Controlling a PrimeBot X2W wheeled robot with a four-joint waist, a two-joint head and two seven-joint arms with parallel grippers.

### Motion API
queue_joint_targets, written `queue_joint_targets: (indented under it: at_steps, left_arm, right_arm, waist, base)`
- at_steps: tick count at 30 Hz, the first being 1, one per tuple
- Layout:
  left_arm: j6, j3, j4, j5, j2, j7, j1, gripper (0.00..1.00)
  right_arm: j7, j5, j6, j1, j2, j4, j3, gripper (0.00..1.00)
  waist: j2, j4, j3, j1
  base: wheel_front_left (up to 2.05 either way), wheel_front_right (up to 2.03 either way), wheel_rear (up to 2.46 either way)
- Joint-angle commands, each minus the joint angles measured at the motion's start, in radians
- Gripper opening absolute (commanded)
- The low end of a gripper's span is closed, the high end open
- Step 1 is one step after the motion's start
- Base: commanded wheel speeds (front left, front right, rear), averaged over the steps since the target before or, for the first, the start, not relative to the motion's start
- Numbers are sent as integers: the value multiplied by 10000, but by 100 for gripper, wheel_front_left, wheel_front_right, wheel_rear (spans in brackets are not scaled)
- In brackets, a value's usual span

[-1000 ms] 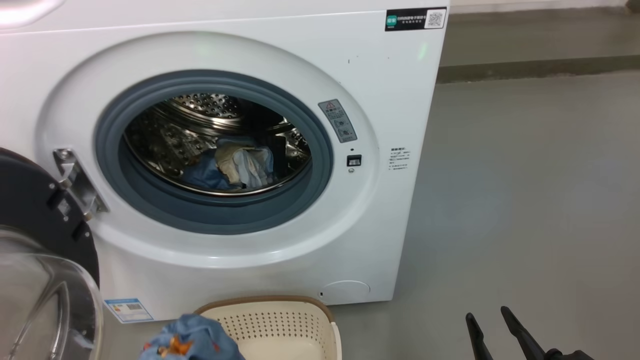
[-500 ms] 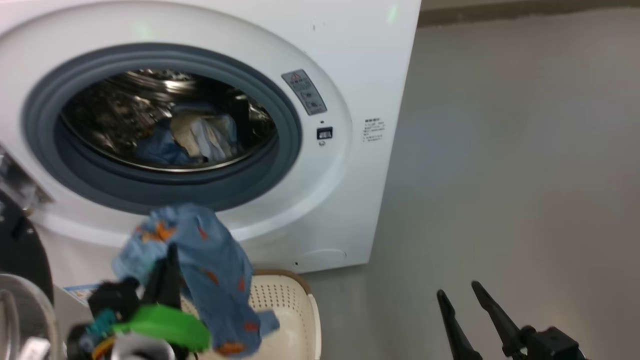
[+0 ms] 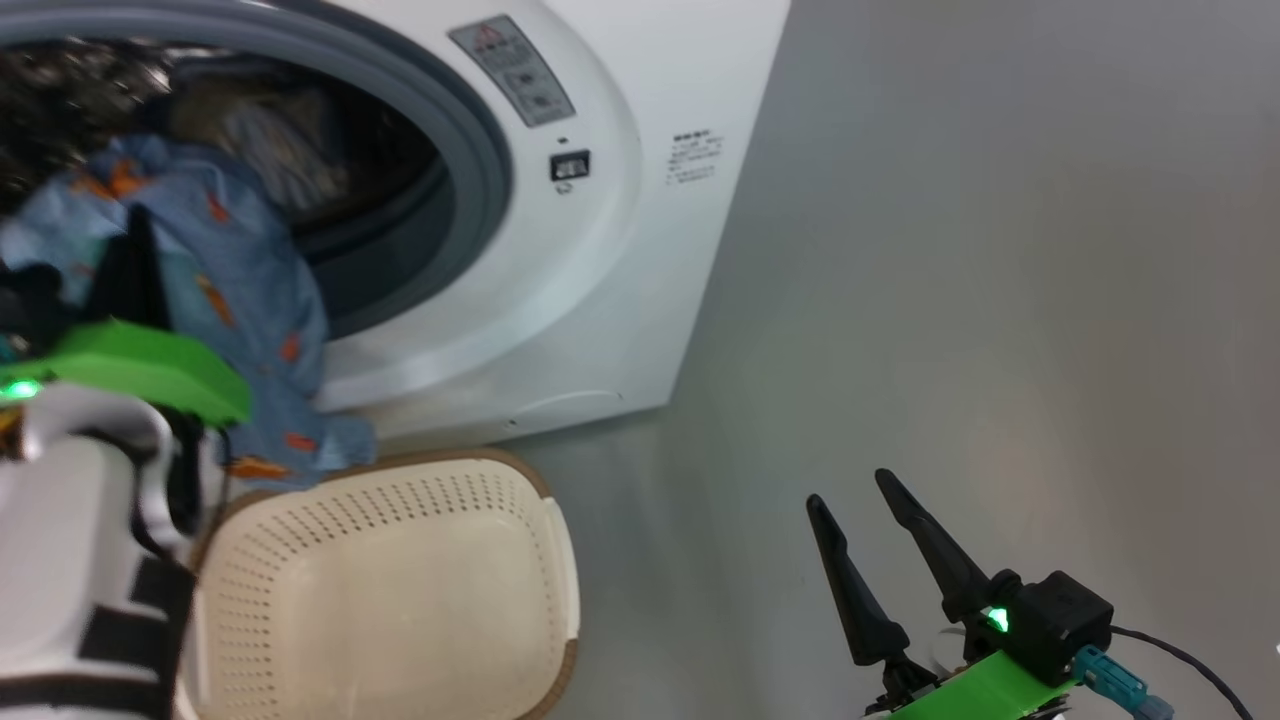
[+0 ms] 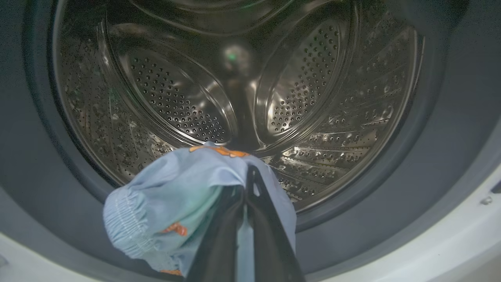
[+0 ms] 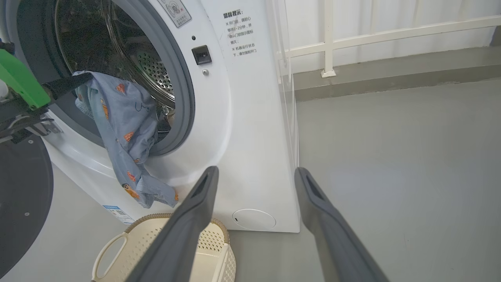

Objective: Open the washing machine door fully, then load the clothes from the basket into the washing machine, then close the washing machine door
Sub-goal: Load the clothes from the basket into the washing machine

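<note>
Left gripper (image 4: pixel 245 188) clamped tight on clothes (image 4: pixel 176 196). Bundle at mouth of washing machine (image 3: pixel 620 260), not yet inside drum (image 4: pixel 176 102). Long tail hangs over lower gasket (image 5: pixel 184 90) toward basket (image 3: pixel 555 560) on floor, which looks empty. Right gripper (image 3: pixel 850 488) spread wide, holding nothing, low off washer's right front corner. Judgement: reach deep, lift tail over lip before release, or trailing hem may foul washing machine door (image 5: pixel 19 196).

clothes (image 5: pixel 125 117) hang before the washing machine (image 5: pixel 250 137) opening; basket (image 5: pixel 148 239) beneath
</note>
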Motion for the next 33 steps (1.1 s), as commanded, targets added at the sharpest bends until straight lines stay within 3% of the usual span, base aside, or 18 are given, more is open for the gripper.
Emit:
queue_joint_targets:
  at_steps: [1, 9, 17, 22, 27, 33]
  left_arm:
    - [-67, 403, 30, -56, 519, -92, -635, 0]
    - [-375, 340, 2303, 334, 1459, -298, -2934, 0]
    - [-489, 275, 3910, 592, 2048, -536, -4836, 0]
    - [-515, 195, 4373, 784, 2271, -680, -5871, 0]
    - [-238, 414, 4304, 829, 2400, -755, -6762, 0]
    - [-255, 222, 4509, 1099, 2336, -763, -6969, 0]
  right_arm:
    - [-48, 223, 27, -248, -3, -246, 328, 100]
    - [-48, 386, 27, -593, -2, -271, 919, 100]
    - [-48, 333, 27, -702, -2, -228, 1258, 100]
    - [-48, 284, 27, -669, -1, -244, 1427, 100]
    - [-48, 244, 27, -726, -1, -332, 1502, 100]
    - [-48, 228, 27, -812, -1, -288, 1439, 100]
  waist:
    - [0, -825, 1025, 0]
    - [0, -1443, 2035, 0]
    - [0, -1790, 2662, 0]
    - [0, -1900, 3051, 0]
    - [0, -1932, 3468, 0]
    - [0, -1812, 3549, 0]
  base:
    - [0, 0, 0]
    - [0, 0, 0]
    - [0, 0, 0]
    - [0, 0, 0]
    - [0, 0, 0]
    - [0, 0, 0]
